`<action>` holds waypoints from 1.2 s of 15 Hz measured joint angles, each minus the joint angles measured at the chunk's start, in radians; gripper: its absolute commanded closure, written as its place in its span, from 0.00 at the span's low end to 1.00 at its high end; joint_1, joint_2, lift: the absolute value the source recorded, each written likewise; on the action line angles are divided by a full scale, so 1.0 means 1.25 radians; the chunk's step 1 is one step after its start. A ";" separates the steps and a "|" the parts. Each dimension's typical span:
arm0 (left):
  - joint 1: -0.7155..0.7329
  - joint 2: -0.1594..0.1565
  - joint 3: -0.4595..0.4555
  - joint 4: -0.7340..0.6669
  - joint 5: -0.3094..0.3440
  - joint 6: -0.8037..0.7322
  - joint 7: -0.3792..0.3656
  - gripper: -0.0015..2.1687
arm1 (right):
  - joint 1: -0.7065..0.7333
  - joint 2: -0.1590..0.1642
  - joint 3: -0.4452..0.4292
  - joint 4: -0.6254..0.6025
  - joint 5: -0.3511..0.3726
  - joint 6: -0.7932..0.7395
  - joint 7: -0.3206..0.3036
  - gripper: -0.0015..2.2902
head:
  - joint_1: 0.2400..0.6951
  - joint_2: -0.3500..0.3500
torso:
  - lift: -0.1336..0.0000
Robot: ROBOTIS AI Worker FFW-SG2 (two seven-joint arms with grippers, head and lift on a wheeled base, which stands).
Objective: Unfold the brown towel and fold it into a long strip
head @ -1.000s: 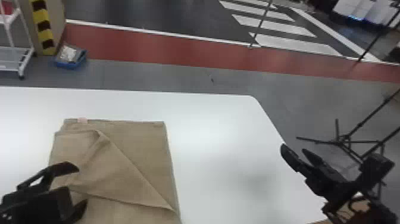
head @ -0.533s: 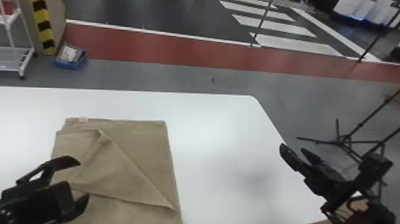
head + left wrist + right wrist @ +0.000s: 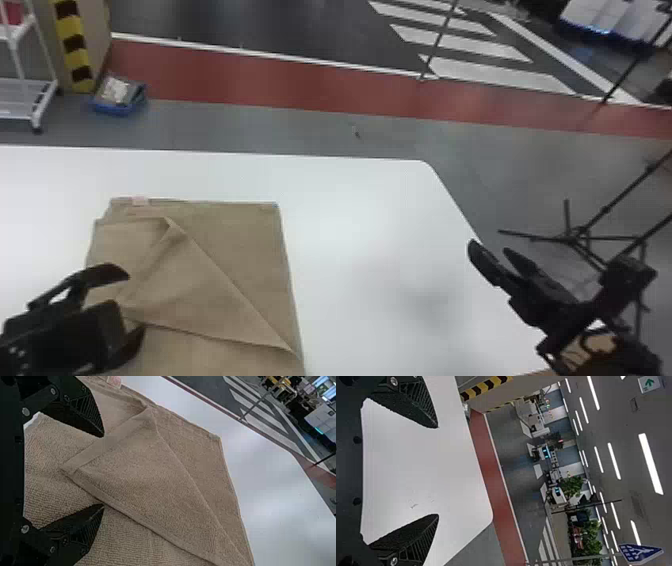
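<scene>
Well, the blue bin (image 3: pixel 111 109) (floor-level) holds something pale (image 3: pixel 115 91), perhaps packaging.

Over the left part of the brown towel (image 3: pixel 240 260), the robot's left gripper (image 3: pixel 132 305) sits slightly higher in the head view than a second ago, nudged toward the far edge of the white table (image 3: pixel 350 210); it first edged a touch to the right as it rose, then slipped a little back to the left over the last half second
</scene>
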 measured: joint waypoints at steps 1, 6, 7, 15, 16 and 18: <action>0.000 0.000 0.000 0.000 -0.001 0.000 0.004 0.13 | -0.001 0.000 0.000 0.001 0.000 0.000 0.000 0.04 | 1.00 0.00 | 0.15; -0.002 -0.008 -0.008 -0.001 0.000 0.008 0.039 0.13 | -0.009 0.001 0.010 0.008 0.003 0.000 0.000 0.04 | 1.00 0.00 | 0.15; -0.002 -0.010 -0.009 -0.004 0.002 0.008 0.048 0.14 | -0.009 0.001 0.010 0.008 0.004 0.000 0.000 0.04 | 1.00 0.00 | 0.15; -0.001 -0.013 -0.020 -0.010 0.011 0.039 0.022 0.99 | -0.016 0.000 0.022 0.012 0.012 0.005 0.000 0.04 | 1.00 0.00 | 0.15; 0.002 -0.013 -0.022 -0.015 0.011 0.053 0.031 0.99 | -0.023 -0.002 0.036 0.012 0.019 0.011 0.000 0.04 | 1.00 0.00 | 0.15; 0.009 -0.013 -0.023 -0.030 0.010 0.069 0.030 0.99 | -0.053 -0.010 0.080 0.008 0.049 0.052 0.000 0.04 | 1.00 0.00 | 0.15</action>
